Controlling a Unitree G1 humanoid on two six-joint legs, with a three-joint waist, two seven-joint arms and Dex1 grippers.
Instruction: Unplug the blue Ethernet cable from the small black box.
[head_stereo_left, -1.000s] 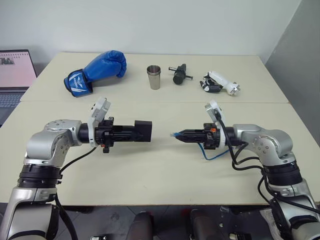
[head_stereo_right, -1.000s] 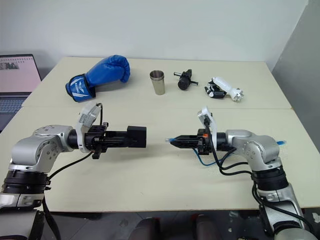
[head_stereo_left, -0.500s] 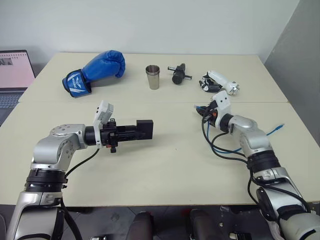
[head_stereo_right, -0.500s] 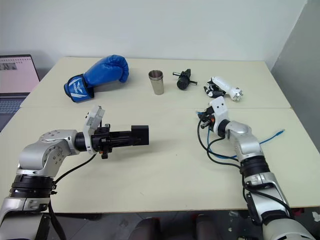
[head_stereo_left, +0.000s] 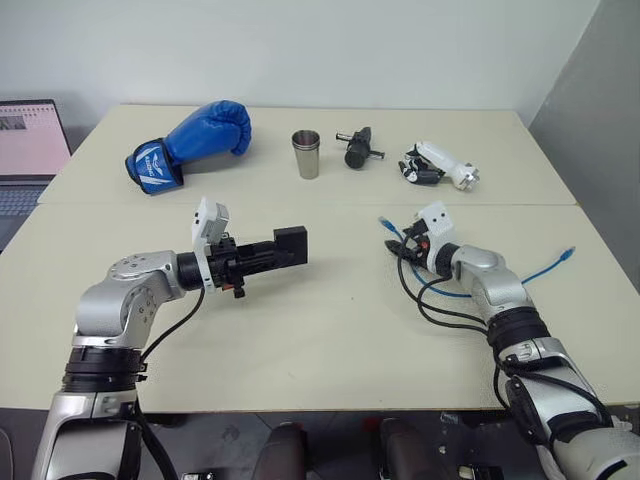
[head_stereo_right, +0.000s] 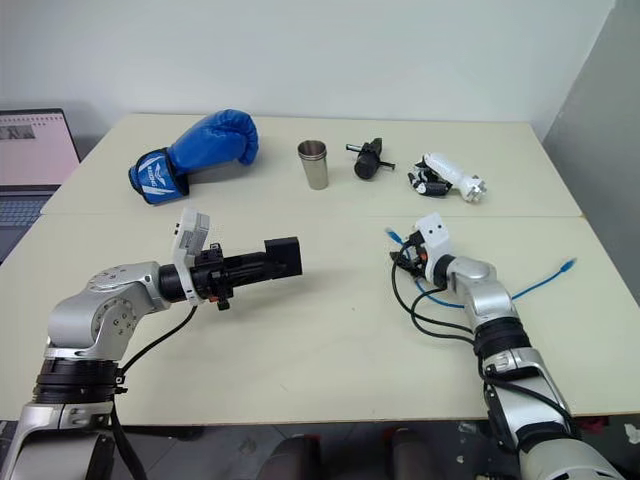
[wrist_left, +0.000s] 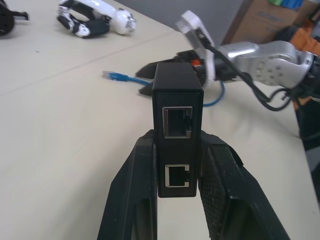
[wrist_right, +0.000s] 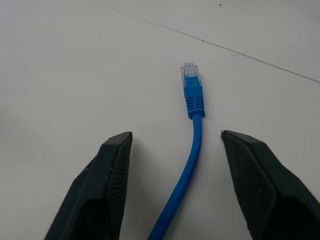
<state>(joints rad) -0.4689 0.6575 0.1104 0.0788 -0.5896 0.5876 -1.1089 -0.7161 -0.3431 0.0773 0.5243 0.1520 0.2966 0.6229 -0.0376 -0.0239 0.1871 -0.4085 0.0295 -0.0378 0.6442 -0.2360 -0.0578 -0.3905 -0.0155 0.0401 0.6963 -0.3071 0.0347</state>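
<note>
Holding the small black box (wrist_left: 177, 127) pinched tight in our left gripper (wrist_left: 177, 200) above the table (head_stereo_left: 330, 330), both its ports empty. Our right gripper (wrist_right: 175, 150) has its fingers spread wide, and the blue Ethernet cable (wrist_right: 192, 130) lies loose on the table between them, plug pointing away, touching neither finger.

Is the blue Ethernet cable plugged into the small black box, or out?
Out. Both ports of the small black box are empty; the blue Ethernet cable lies on the table.
</note>
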